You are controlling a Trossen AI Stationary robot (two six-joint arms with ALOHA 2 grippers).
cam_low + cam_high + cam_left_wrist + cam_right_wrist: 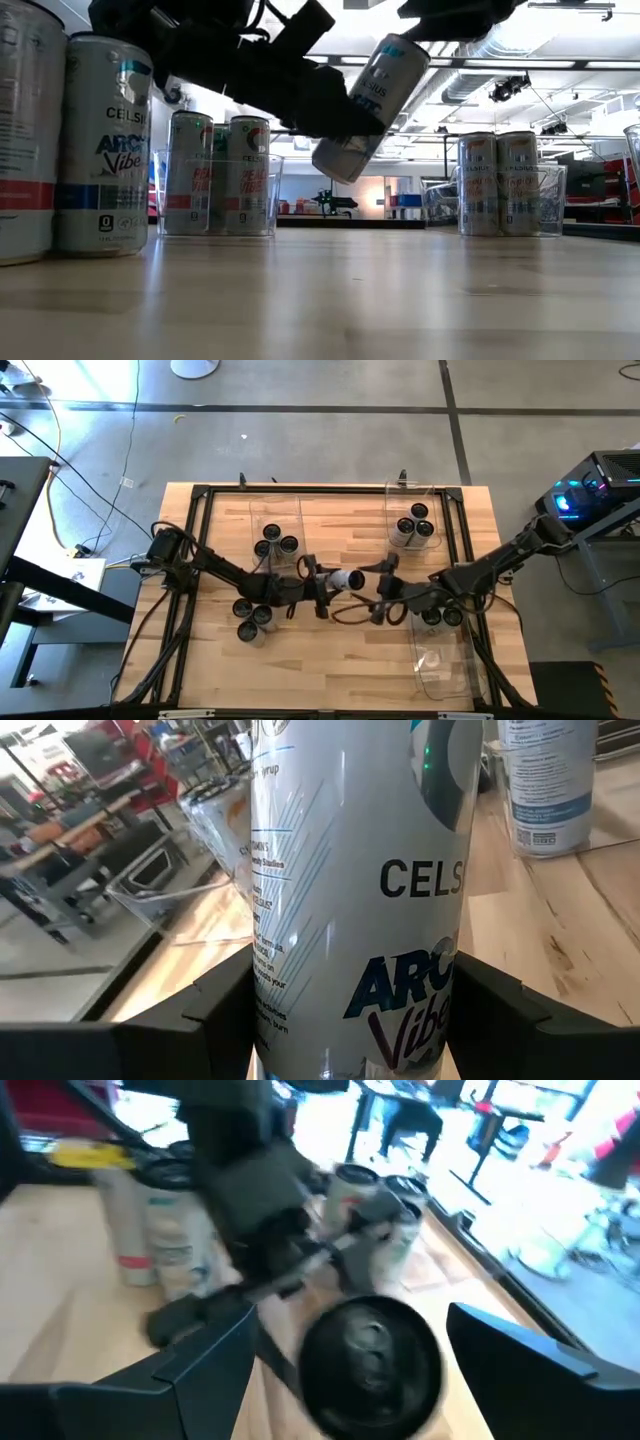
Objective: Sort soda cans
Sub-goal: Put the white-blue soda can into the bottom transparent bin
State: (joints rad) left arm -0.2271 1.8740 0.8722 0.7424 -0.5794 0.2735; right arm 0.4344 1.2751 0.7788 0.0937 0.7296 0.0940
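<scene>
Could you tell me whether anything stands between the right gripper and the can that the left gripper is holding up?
Nothing visible does. The left gripper holds the can tilted above the table, and the right gripper, open, faces its end with only air between.

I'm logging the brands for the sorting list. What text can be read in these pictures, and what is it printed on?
"CELS" and "ARC / Vibe", cut off: the held can, clamped by the left gripper.
"CELSI", "ARCTIC Vibe": the near can at the low view's left.
Fine print on the held can, and labels on the cans in the bins: too small to read.
</scene>
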